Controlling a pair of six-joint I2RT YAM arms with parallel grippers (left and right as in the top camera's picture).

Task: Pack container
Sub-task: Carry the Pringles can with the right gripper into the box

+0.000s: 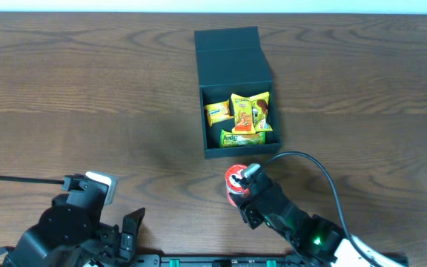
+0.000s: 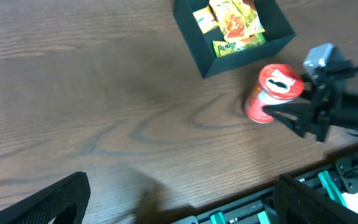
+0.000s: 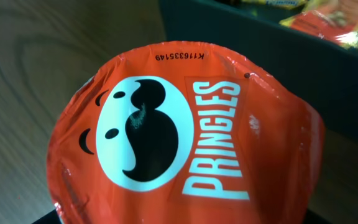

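Observation:
The container (image 1: 236, 152) is a dark teal-black box standing open at the table's middle back, its flap lid (image 1: 228, 50) folded away. Several yellow and green snack packets (image 1: 247, 113) lie inside. A small red Pringles can (image 1: 233, 178) is just in front of the box. My right gripper (image 1: 240, 196) is shut on it from the near side. In the left wrist view the can (image 2: 271, 92) looks tilted between the right fingers (image 2: 294, 107), close to the box's front wall (image 2: 241, 59). In the right wrist view the can's lid (image 3: 185, 137) fills the frame. My left gripper (image 2: 179, 205) is open and empty.
The left arm (image 1: 73, 222) sits low at the front left edge with a cable running off to the left. The right arm's cable (image 1: 310, 159) arcs over the table right of the can. The box wall (image 3: 260, 50) rises just behind the can.

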